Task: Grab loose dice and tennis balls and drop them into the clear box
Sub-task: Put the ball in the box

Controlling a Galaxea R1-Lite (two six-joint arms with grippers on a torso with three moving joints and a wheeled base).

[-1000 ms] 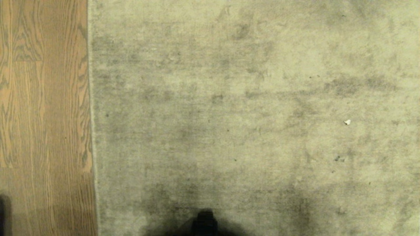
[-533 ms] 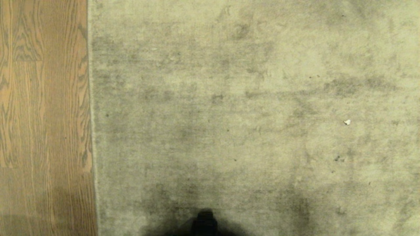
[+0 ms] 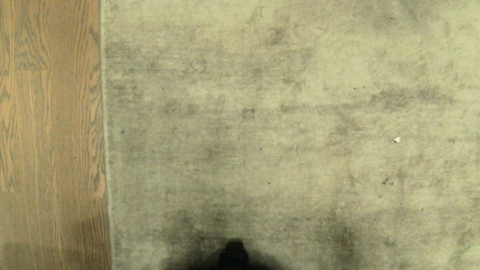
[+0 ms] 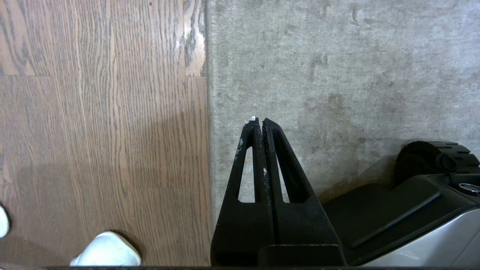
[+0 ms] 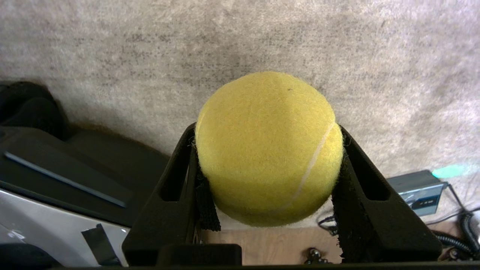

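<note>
Ball point(image 5: 268, 148): one yellow tennis ball, clamped between the two fingers point(image 5: 176, 187) of the right gripper point(image 5: 267, 127), jaws spread to the ball's width, one pressing each flank. Round, so no long axis; its white seam curves down the side toward the 4 o'clock of its face. Held off the rug point(image 5: 112, 45).

Left gripper point(image 4: 258, 122): fingers pressed together, nothing held, tips over the rug just beside the rug's border with the wood floor point(image 4: 93, 112).

Head view: rug point(image 3: 281, 112) filling the frame from 12 to 6 o'clock, wood floor point(image 3: 48, 131) in a strip at 9 o'clock, white speck point(image 3: 396, 140) at 3 o'clock. Neither arm shows there.

White shoe point(image 4: 107, 251) on the wood floor.
</note>
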